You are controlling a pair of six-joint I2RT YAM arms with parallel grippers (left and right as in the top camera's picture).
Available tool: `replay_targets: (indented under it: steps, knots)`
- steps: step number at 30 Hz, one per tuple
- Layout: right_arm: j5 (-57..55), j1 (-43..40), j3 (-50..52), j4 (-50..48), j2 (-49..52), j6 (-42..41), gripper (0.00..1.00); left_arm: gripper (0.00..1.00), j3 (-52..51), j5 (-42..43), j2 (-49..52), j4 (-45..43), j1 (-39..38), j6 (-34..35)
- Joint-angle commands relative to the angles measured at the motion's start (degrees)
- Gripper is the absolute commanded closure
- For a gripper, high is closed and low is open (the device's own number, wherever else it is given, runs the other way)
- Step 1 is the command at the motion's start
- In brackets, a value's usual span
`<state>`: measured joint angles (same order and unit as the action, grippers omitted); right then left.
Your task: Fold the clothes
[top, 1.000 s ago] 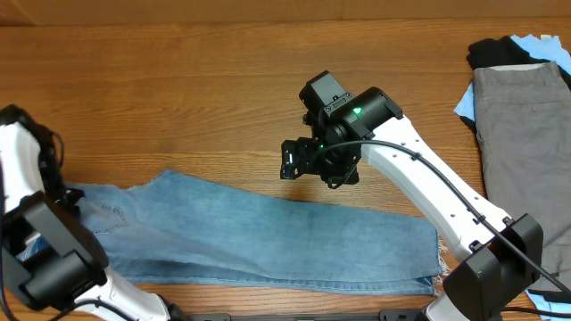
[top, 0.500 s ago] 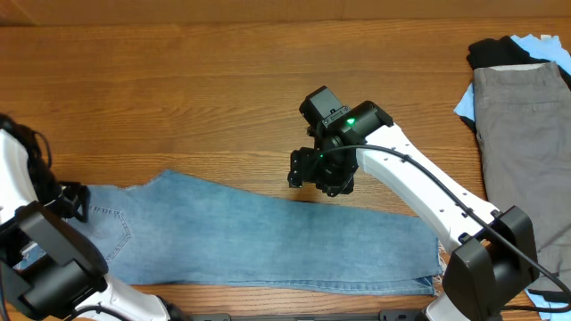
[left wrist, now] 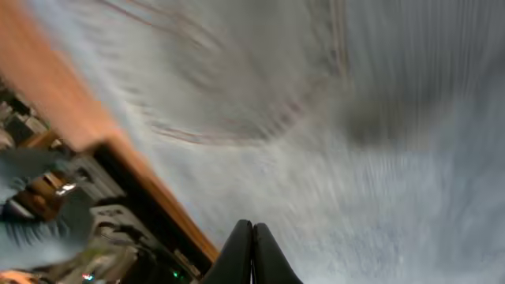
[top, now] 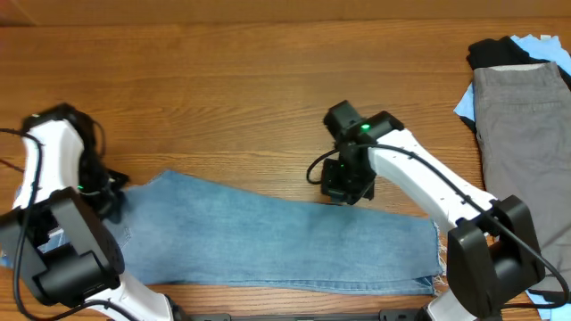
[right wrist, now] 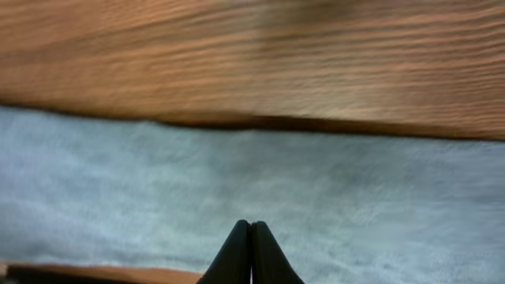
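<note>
The left gripper (top: 105, 189) is moving above the waist end of the jeans (top: 268, 236), probably to take that end for a fold. Its wrist view, badly blurred, shows its fingers (left wrist: 243, 252) pressed together over denim; whether any cloth is pinched I cannot tell. The jeans lie flat along the near edge of the table (top: 223, 80), hems to the right. The right gripper (top: 343, 185) hangs over the upper edge of the leg. Its own camera shows what the overhead hides — fingers closed with nothing between them, denim just below. Grey trousers (top: 522, 134) lie far right, well apart.
</note>
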<state>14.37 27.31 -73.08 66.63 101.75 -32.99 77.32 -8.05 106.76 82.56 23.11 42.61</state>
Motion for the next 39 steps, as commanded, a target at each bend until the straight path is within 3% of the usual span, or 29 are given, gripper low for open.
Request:
replay_targets:
  steps: [1, 9, 22, 39]
  knots:
    - [-0.2, -3.3, 2.8, -0.4, 0.0, -0.3, 0.96, 0.96, -7.1, 9.6, -0.9, -4.4, -4.9, -7.3]
    - [0.1, -4.2, 9.1, -4.3, 0.0, -1.8, 0.96, 0.96, -9.4, 9.0, -0.9, -8.9, -12.0, -5.6]
    - [6.7, -6.7, 17.9, -10.4, 0.0, -1.1, 0.96, 0.96, -13.5, 9.4, 0.4, -14.3, -12.1, -4.9]
    - [7.0, -6.7, 19.1, -13.6, 0.1, -1.3, 0.96, 0.96, -15.3, 10.7, 2.8, -20.8, -12.2, -4.9]
